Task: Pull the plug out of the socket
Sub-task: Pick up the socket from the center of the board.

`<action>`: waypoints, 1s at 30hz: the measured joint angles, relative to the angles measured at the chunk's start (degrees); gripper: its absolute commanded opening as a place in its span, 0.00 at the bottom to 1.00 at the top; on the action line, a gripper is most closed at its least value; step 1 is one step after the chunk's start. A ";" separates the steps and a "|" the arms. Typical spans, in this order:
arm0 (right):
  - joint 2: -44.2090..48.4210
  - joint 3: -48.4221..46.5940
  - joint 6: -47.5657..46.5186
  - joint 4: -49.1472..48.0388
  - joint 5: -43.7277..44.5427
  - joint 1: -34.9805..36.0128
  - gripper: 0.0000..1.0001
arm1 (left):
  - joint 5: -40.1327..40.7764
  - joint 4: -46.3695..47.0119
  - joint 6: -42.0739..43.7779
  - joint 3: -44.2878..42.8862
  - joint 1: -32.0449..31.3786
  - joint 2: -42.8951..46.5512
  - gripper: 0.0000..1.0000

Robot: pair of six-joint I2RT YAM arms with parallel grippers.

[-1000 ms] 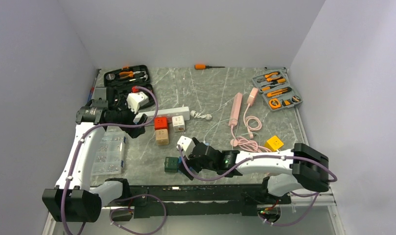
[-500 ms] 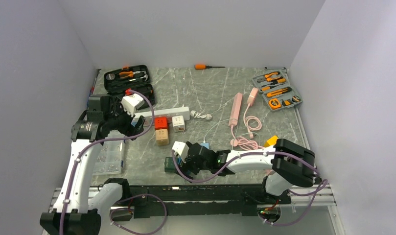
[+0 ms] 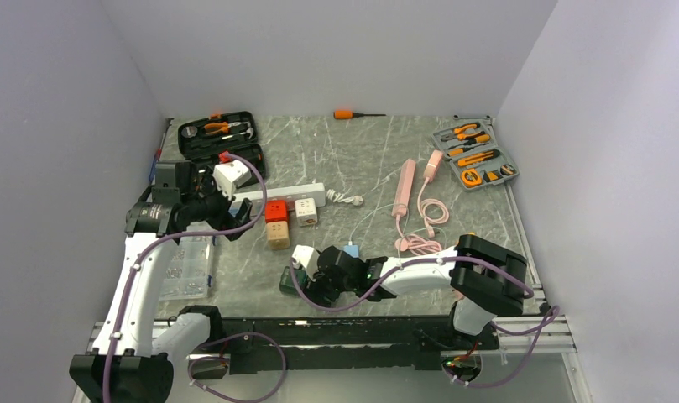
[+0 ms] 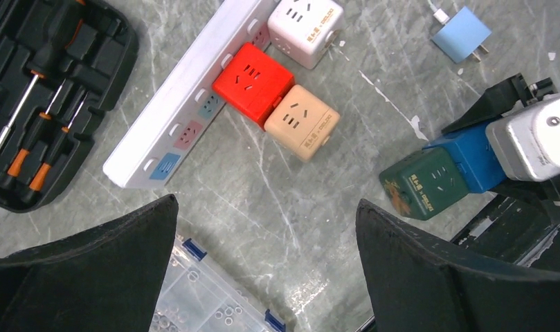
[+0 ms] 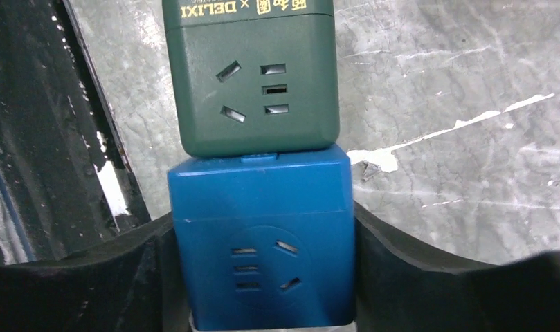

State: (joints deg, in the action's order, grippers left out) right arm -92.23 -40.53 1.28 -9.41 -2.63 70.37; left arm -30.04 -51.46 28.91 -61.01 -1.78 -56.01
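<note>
A blue cube plug (image 5: 262,235) is joined end to end with a dark green cube socket (image 5: 249,76) on the marble table near the front edge. My right gripper (image 5: 262,228) is shut on the blue cube, one finger on each side. The top view shows the green cube (image 3: 290,281) left of the right gripper (image 3: 309,273). The left wrist view shows the green cube (image 4: 423,184) and the blue cube (image 4: 468,156) together. My left gripper (image 4: 266,204) is open and empty, high above the table, left of the pair, as the top view (image 3: 237,220) also shows.
A white power strip (image 3: 277,195) holds red (image 3: 275,211) and white (image 3: 305,211) cubes, with a beige cube (image 3: 278,235) on the red one. A light blue charger (image 3: 352,249), a clear parts box (image 3: 185,260), pink cables (image 3: 420,227) and two tool cases (image 3: 218,138) (image 3: 474,155) lie around.
My right gripper has come down, onto the blue cube beside the green cube. My left arm has shifted a little.
</note>
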 measured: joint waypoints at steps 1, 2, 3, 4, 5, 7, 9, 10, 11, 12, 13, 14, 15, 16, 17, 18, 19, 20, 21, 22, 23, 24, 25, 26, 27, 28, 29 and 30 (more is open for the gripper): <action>0.00 0.09 0.15 -0.17 0.15 0.00 0.52 | -0.57 0.09 0.15 0.00 0.00 0.02 0.99; 0.00 0.11 0.24 -0.33 0.15 0.00 0.42 | -1.01 0.20 0.26 0.02 0.00 0.02 0.99; 0.02 0.11 0.63 -0.55 0.35 0.00 0.33 | -1.42 0.24 0.39 0.04 0.00 0.02 0.99; 0.02 0.11 0.81 -0.57 0.63 0.00 0.20 | -1.84 0.35 0.42 0.13 0.00 0.02 0.99; 0.04 0.11 1.07 -0.52 0.90 0.00 0.08 | -2.27 0.79 0.44 0.39 0.00 0.04 0.99; 0.22 0.11 1.38 -0.17 1.44 0.00 0.00 | -3.04 1.42 0.74 0.92 0.00 0.04 0.99; 1.05 0.11 1.75 1.27 2.73 0.00 0.00 | -3.87 1.92 1.49 1.75 0.00 0.13 0.99; 1.79 0.11 1.88 2.27 3.39 0.00 0.00 | -4.33 2.21 1.70 2.23 -0.02 0.24 0.99; 2.93 0.13 2.01 3.54 4.22 0.00 0.00 | -4.81 2.56 1.99 2.80 -0.11 0.42 0.99; 4.13 0.17 2.21 4.55 4.70 0.00 0.00 | -5.07 2.71 2.14 3.19 -0.31 0.52 0.99; 5.88 0.22 2.36 5.75 5.44 0.00 0.00 | -5.09 3.30 2.40 3.78 -0.92 0.74 0.99; 8.04 0.24 2.56 6.95 5.99 0.00 0.00 | -5.09 3.89 2.84 4.37 -1.79 0.98 0.99; 10.29 0.28 2.84 7.85 6.58 0.00 0.00 | -5.05 4.57 3.28 4.96 -2.97 1.22 0.99; 12.66 0.28 2.99 8.63 7.02 -0.02 0.00 | -4.96 5.29 3.58 5.57 -4.20 1.57 0.99; 14.60 0.28 3.17 9.33 7.26 -0.07 0.00 | -4.90 6.05 4.22 6.32 -5.75 2.08 0.99; 16.79 0.28 3.48 10.03 7.56 -0.09 0.00 | -4.68 6.80 4.96 7.06 -7.34 2.71 0.99; 18.88 0.26 3.72 10.95 7.74 -0.24 0.00 | -4.52 7.28 5.86 7.54 -8.83 3.19 0.99; 20.68 0.22 4.15 12.02 7.72 -0.50 0.00 | -4.52 7.39 7.04 7.69 -10.36 3.48 0.99; 22.03 0.07 4.57 13.31 7.43 -0.87 0.00 | -4.48 7.54 8.70 7.58 -12.09 3.58 0.99; 23.10 -0.04 4.90 14.36 7.08 -1.38 0.00 | -4.57 7.43 9.90 7.32 -13.07 3.50 0.99; 24.11 -0.26 5.35 15.82 6.38 -2.34 0.00 | -4.70 6.86 12.11 6.60 -13.97 3.08 0.99; 24.94 -0.50 5.77 17.40 5.77 -3.48 0.00 | -4.83 6.34 13.84 5.86 -14.40 2.60 0.99; 25.66 -0.68 6.10 18.84 4.94 -4.92 0.00 | -4.90 5.49 15.67 4.83 -14.75 1.99 0.99; 26.21 -0.83 6.49 19.98 3.91 -6.19 0.00 | -4.76 4.24 17.75 3.34 -15.21 1.29 0.99; 26.88 -0.94 6.93 21.20 2.84 -7.67 0.00 | -4.72 3.43 19.43 2.05 -15.67 0.96 0.99; 27.63 -1.11 7.32 22.62 1.92 -9.14 0.00 | -4.57 3.23 21.53 1.05 -16.39 0.92 1.00; 28.39 -1.31 7.61 23.89 0.98 -10.49 0.00 | -4.35 3.61 23.67 0.66 -17.40 1.66 0.99; 29.09 -1.66 7.91 25.14 0.33 -11.65 0.00 | -4.07 3.78 25.88 0.72 -18.38 3.02 0.99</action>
State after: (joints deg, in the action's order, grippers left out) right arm -63.13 -42.19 9.19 15.73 -2.31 58.72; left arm -34.11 -47.68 54.78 -60.29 -20.16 -52.99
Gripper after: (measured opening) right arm 0.638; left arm 0.994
